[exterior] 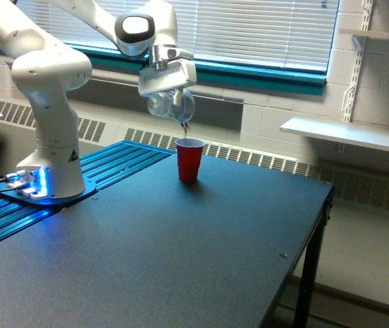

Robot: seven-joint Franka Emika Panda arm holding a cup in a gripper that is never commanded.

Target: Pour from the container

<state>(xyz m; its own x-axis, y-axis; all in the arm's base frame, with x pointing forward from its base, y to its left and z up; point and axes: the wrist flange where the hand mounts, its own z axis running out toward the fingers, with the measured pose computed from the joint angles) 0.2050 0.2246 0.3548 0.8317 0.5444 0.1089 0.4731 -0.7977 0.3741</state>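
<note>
Container (171,105), a small clear rounded cup, hangs in the air above the dark table (180,253), tipped over on its side so that its mouth points down and toward the exterior view's right. It looks nearly see-through, with little or nothing brown visible inside, and a thin dark trickle shows just under its lip, directly over the red cup (189,160). The container is held by the gripper (173,94), whose white fingers are clamped against it from above; the jaws are closed on the clear wall, and the container does not touch the red cup, with a clear gap of air between them. The red cup stands upright on the table, its mouth open beneath the tilted container's mouth, near the table's far edge. Behind the gripper the white arm (50,68) bends back toward the exterior view's left, where its thick column rises from a round base (44,188) lit with blue light. That base sits on a blue ribbed surface (112,164) just beside the dark tabletop. Behind all this runs a window with closed blinds (249,27) over a teal sill, and a white shelf (344,133) juts from the block wall at the exterior view's right.
</note>
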